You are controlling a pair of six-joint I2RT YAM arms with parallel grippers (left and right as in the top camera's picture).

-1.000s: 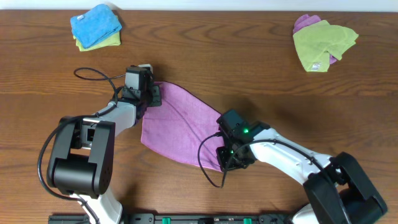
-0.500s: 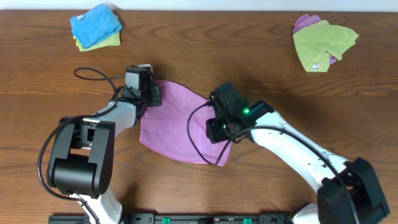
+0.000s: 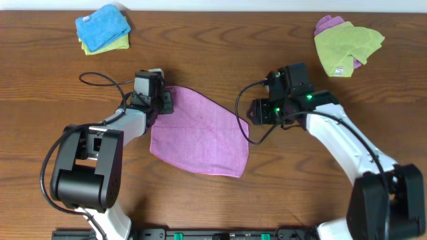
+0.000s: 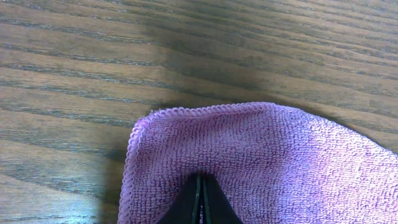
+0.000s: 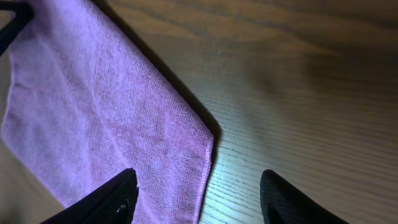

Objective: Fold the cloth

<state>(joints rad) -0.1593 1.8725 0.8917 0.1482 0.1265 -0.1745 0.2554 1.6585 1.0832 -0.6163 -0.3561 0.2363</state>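
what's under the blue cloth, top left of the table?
A yellow-green cloth lies under the blue cloth. Only its edges show, at the left and lower right. The rest is covered, so its size and fold cannot be told, nor whether anything else lies beneath.

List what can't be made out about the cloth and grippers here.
- Left gripper: overhead, fingertips covered by its own body.
- Right gripper: right wrist, fingers cut off by the bottom edge.
- Cloth: left wrist, cropped by right and bottom edges; any layers beneath hidden.
- Purple rag: overhead, mostly covered by the lime-green cloth.
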